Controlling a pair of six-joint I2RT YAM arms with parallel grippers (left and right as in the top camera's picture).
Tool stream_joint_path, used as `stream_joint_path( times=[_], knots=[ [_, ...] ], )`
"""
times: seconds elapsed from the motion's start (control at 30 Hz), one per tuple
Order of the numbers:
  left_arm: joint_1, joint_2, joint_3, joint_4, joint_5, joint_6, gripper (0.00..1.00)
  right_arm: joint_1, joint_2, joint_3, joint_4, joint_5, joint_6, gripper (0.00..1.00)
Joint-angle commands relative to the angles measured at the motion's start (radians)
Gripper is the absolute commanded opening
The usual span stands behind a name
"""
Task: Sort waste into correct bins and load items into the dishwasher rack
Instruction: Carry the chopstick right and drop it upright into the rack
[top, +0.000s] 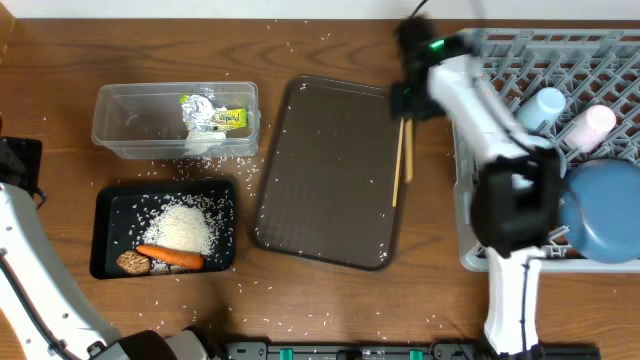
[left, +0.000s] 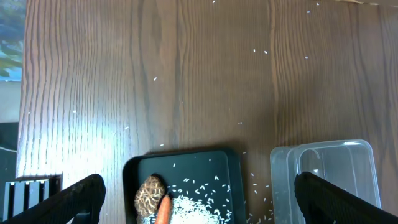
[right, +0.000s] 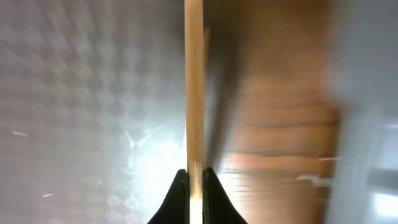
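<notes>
While the right gripper (right: 194, 177) is pinched tight on one of the wooden chopsticks (top: 402, 160), the sticks are seen running along the right edge of the brown serving tray (top: 330, 180), the held one gripped at its far end. That one is lifted off the tray. From the right wrist, 1 pale stick is seen squeezed between the 2 dark fingers, with the tray's textured floor to one side.

Over to the left of the tray, the clear tub (top: 120, 110) is found by its far corner, with the crumpled wrapper (top: 212, 117) lying inside. Nearer, also left of the tray, the black tray (top: 110, 235) is loaded with a mound of rice (top: 185, 228), the carrot (top: 170, 257) and the brown lump (top: 132, 263) touching it.

Right of the tray, the grey rack (top: 620, 75) is stocked with the blue plate (top: 600, 210), the light-blue cup (top: 545, 105) and the pinkish cup (top: 592, 125).

The left gripper (left: 199, 180) is held spread wide, nothing in it, above the black tray and the tub.
</notes>
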Motion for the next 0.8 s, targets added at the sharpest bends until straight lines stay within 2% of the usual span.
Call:
stream_joint_path(
  times=[0.0,0.17,0.3,0.47,0.77],
  knots=[
    [0.005,0.002,0.005,-0.003,0.003,0.002,0.98,-0.109,-0.151,0.066,0.000,0.004,-0.104,0.01],
    [0.005,0.002,0.005,-0.003,0.003,0.002,0.98,-0.271,-0.240,0.072,0.025,-0.130,-0.291,0.01],
    [0.005,0.002,0.005,-0.003,0.003,0.002,0.98,-0.364,-0.237,0.068,0.021,-0.228,-0.413,0.01],
    [0.005,0.002,0.005,-0.003,0.003,0.002,0.98,-0.397,-0.189,0.064,0.003,-0.298,-0.439,0.01],
    [0.005,0.002,0.005,-0.003,0.003,0.002,0.98,-0.335,-0.101,0.064,0.026,-0.357,-0.430,0.01]
  ],
)
